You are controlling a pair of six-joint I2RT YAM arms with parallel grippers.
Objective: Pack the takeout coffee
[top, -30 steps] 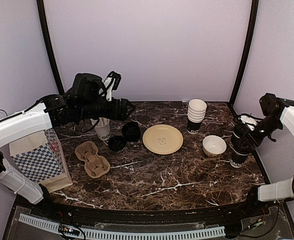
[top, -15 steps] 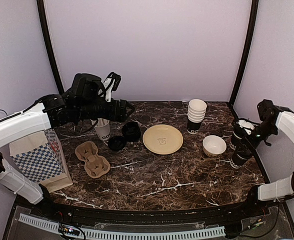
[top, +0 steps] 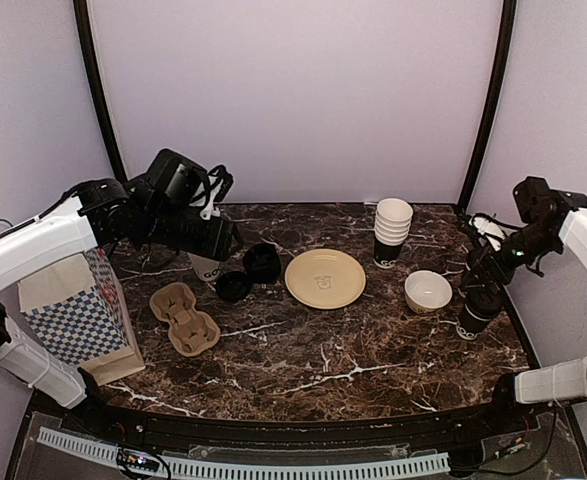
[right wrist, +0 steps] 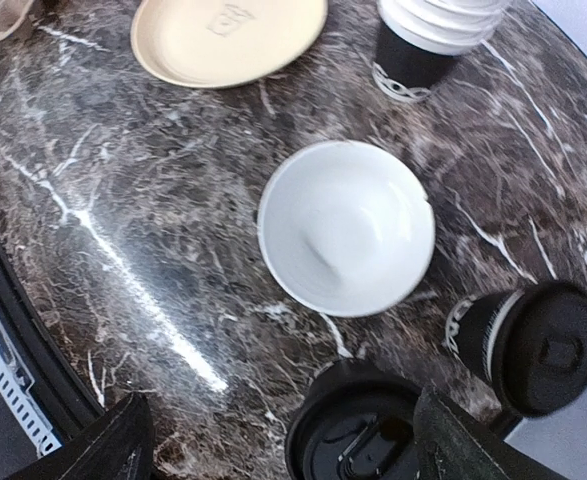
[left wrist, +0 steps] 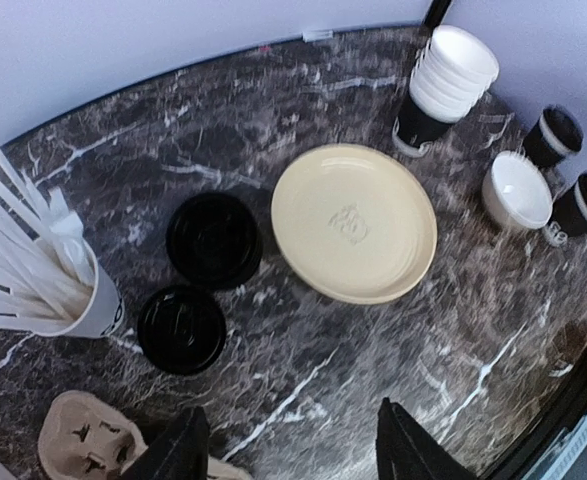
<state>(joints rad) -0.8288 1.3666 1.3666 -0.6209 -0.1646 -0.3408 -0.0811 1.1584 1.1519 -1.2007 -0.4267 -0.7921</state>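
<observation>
Right wrist view settles the release: one lidded cup (right wrist: 358,432) stands upright on the counter (right wrist: 123,200) directly under my right hand (right wrist: 283,430), its long axis vertical and its black lid facing the camera. A second lidded cup (right wrist: 533,345) stands just beside it, toward the counter's right edge, and the white bowl (right wrist: 345,228) sits just beyond. The right hand is spread wide and straddles the nearer cup without closing on it. One finger stands well off the lid and the other is right at its rim — I cannot tell whether it touches. From overhead, both cups are at the far right, so the right arm is plainly the nearer one. My left hand (left wrist: 288,450) hovers across the counter near the cardboard carrier (top: 183,318), moderately parted and holding nothing. I judge the next move to be a retreat that leaves the cup standing — the neighbouring cup leaves little room.
</observation>
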